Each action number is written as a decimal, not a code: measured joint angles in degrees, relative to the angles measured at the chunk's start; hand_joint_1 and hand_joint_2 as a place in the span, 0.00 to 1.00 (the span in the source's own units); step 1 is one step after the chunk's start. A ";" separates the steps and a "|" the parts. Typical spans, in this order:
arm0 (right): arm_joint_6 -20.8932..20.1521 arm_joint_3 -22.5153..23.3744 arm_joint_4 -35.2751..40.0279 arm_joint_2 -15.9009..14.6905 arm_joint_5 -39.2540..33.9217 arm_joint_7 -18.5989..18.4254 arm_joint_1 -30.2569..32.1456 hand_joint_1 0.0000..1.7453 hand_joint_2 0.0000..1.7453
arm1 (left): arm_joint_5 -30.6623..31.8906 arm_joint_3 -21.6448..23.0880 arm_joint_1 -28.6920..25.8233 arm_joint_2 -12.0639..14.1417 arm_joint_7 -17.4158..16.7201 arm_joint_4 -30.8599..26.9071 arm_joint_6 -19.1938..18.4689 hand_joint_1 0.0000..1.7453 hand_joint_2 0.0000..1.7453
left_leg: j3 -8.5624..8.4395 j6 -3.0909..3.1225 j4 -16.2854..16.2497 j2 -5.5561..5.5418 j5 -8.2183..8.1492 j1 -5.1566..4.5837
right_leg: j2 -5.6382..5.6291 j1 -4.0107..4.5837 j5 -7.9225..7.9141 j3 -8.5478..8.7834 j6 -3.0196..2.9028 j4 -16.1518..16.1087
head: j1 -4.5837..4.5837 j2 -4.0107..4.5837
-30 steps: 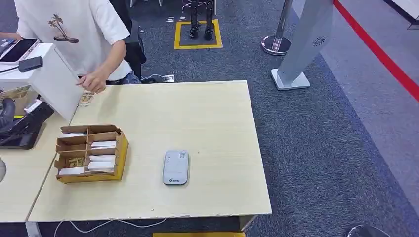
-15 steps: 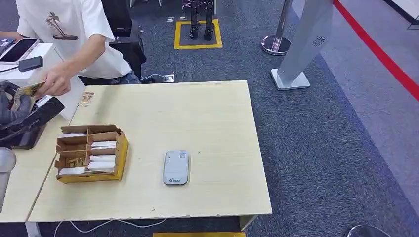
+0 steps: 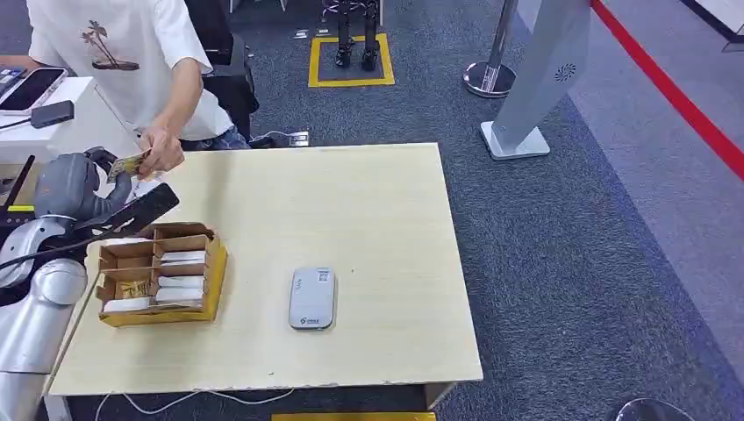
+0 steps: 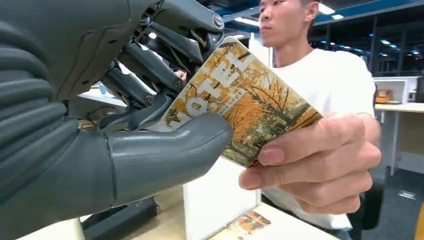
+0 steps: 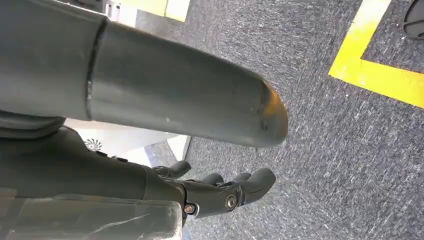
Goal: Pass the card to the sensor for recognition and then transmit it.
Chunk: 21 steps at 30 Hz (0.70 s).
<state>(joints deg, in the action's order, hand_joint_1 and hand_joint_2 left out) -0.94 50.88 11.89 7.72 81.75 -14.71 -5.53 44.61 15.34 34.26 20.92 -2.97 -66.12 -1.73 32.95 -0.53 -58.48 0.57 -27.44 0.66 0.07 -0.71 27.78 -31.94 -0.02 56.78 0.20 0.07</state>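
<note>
A hotel card point(image 4: 240, 110) printed with autumn trees is pinched between the thumb and fingers of my left hand point(image 4: 125, 150). A person's hand point(image 4: 320, 160) grips the card's other end. In the head view my left hand point(image 3: 75, 186) is raised over the table's far left corner, with the card point(image 3: 130, 162) between it and the person's hand point(image 3: 162, 147). The grey card sensor point(image 3: 312, 298) lies flat on the table near its front middle, well away from the card. My right hand point(image 5: 220, 192) hangs over the carpet with loosely spread fingers and nothing in it.
A cardboard box point(image 3: 215, 263) with several compartments of cards sits at the table's left, just below my left hand. Another card point(image 4: 245, 225) lies on the table beneath the held one. A white desk point(image 3: 88, 123) with phones adjoins at far left. The person point(image 3: 123, 53) sits behind the corner.
My left arm has swung in from the left edge towards the table's far left corner, carrying the card. The person's hand has moved right along with it, still on the card.
</note>
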 joint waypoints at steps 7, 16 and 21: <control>0.04 0.00 0.00 0.00 -0.17 0.00 0.13 0.00 0.00 | -1.37 1.24 -0.07 -0.64 0.15 -1.11 0.13 0.00 0.00 | 0.00 0.00 0.00 -0.02 0.00 0.00 | 0.01 0.00 0.00 0.00 0.00 0.00 | 0.02 0.02; 0.00 0.00 0.00 0.00 -0.48 0.04 0.31 0.00 0.00 | -3.58 2.25 -0.37 -0.79 -0.11 -3.96 0.57 0.00 0.00 | 0.01 0.00 0.00 -0.02 0.00 0.00 | 0.01 0.00 0.00 0.02 0.00 0.01 | 0.02 0.00; 0.00 0.00 0.00 0.00 -1.18 0.13 0.40 0.00 0.00 | -4.88 2.34 -1.71 0.07 0.13 -6.15 0.13 0.00 1.00 | 0.01 0.00 0.00 -0.01 0.00 0.01 | 0.01 0.00 0.00 0.01 0.00 0.02 | 0.02 0.00</control>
<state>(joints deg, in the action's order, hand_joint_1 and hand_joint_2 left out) -0.94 50.88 11.89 7.72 80.56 -14.58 -5.12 39.73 17.68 32.55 20.98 -2.84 -72.26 -1.60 32.96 -0.53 -58.48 0.55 -27.44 0.67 0.08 -0.71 27.78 -31.93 -0.02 56.80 0.22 0.07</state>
